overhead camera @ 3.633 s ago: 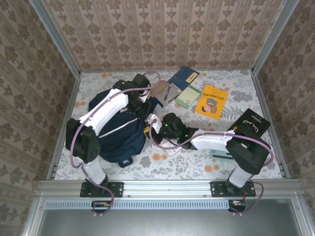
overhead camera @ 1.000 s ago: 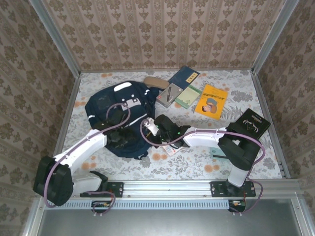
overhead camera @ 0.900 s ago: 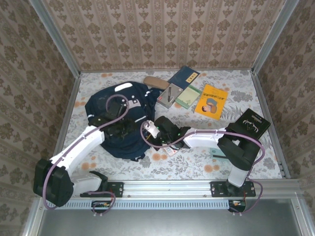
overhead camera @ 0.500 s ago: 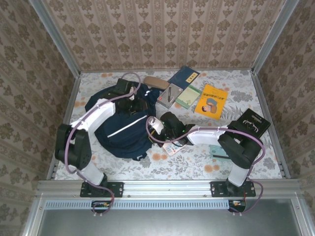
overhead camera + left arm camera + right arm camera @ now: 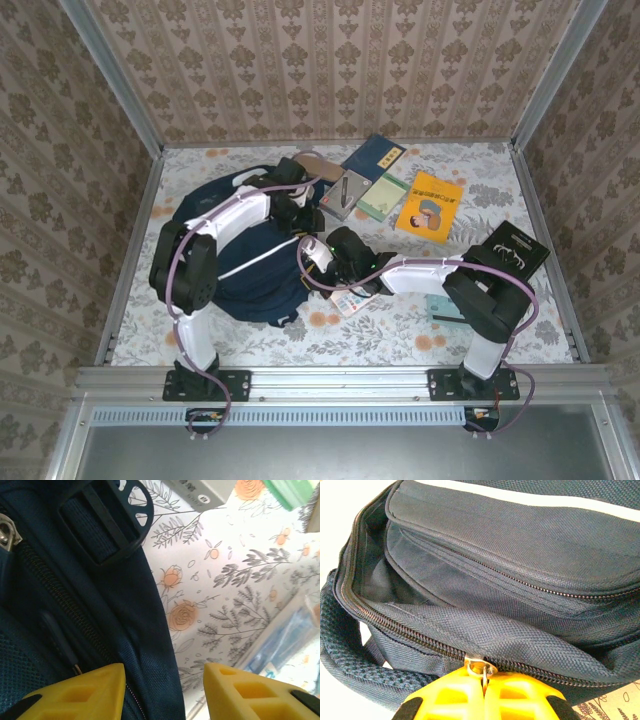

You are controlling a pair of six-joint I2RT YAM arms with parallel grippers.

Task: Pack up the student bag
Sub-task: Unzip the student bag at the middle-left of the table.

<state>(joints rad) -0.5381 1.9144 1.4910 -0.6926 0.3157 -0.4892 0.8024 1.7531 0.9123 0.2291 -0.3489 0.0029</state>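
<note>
From above: large navy blue fabric backpack with a thin white stripe (image 5: 255,278), lying flat on the left-centre of the flower-printed tablecloth (image 5: 400,335). Left gripper (image 5: 303,212) down at the bag's far right corner, arm arched over the fabric. Right gripper (image 5: 310,262) low against the bag's right edge. Beyond and to the right, apart from the bag: tan oblong pouch (image 5: 312,162), dark blue book (image 5: 373,154), grey notebook with a pen on it (image 5: 340,190), green notepad (image 5: 383,196), orange-yellow booklet (image 5: 430,208), and a flat black package (image 5: 511,250) nearer the right wall. At the left wrist: yellow fingers (image 5: 80,690) parted, nothing clamped, with the bag's edge running up between them, one finger over navy fabric and the other over tablecloth; touching or not, cannot tell. Black plastic strap buckle (image 5: 100,522) on the bag further along. At the right wrist: yellow fingers (image 5: 520,695) pressed tight together, pinching a small silver metal zipper pull (image 5: 480,669) on the bag's long zip. Left of the pull, teeth running on together, dark navy folds beside them. Above, a zipped pocket and the white stripe; below left, a navy mesh strap (image 5: 350,665).
</note>
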